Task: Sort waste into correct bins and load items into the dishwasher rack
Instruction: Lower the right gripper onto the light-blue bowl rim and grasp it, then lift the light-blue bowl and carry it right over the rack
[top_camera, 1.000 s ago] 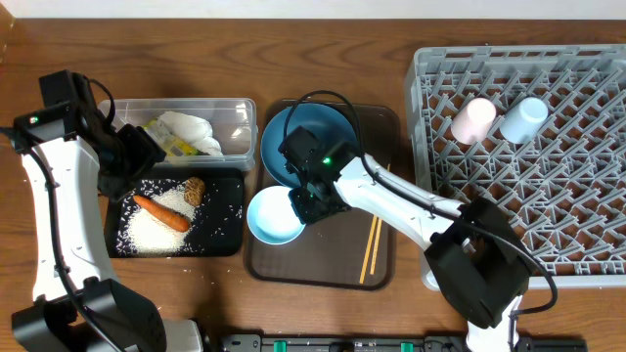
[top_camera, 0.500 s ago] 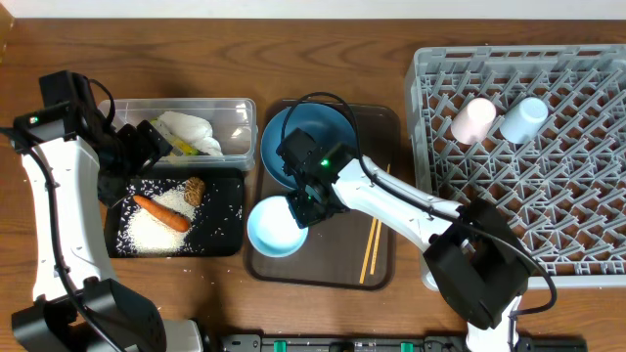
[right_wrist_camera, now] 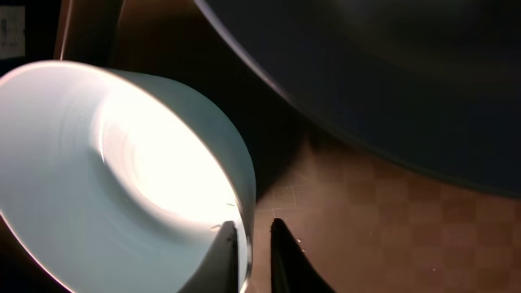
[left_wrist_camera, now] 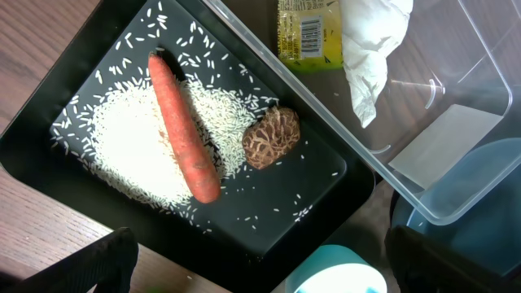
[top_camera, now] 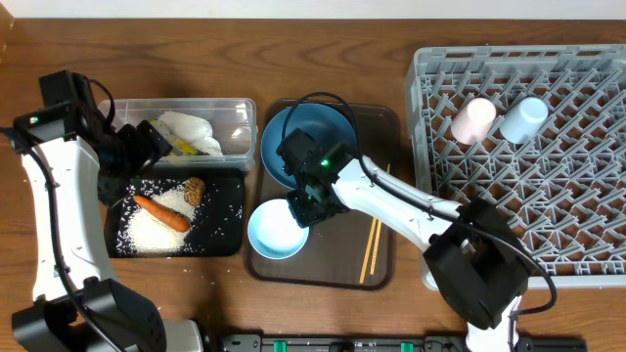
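While the right gripper [right_wrist_camera: 251, 234] pinches the light-blue bowl [top_camera: 277, 230] at lower centre, we see the left gripper [top_camera: 145, 147] wide, apparently empty, at left.

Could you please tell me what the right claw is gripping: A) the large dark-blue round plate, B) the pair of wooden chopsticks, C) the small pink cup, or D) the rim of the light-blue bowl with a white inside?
D: in the right wrist view the right claw pinches the rim of the light-blue bowl with a white inside, one finger on each side.
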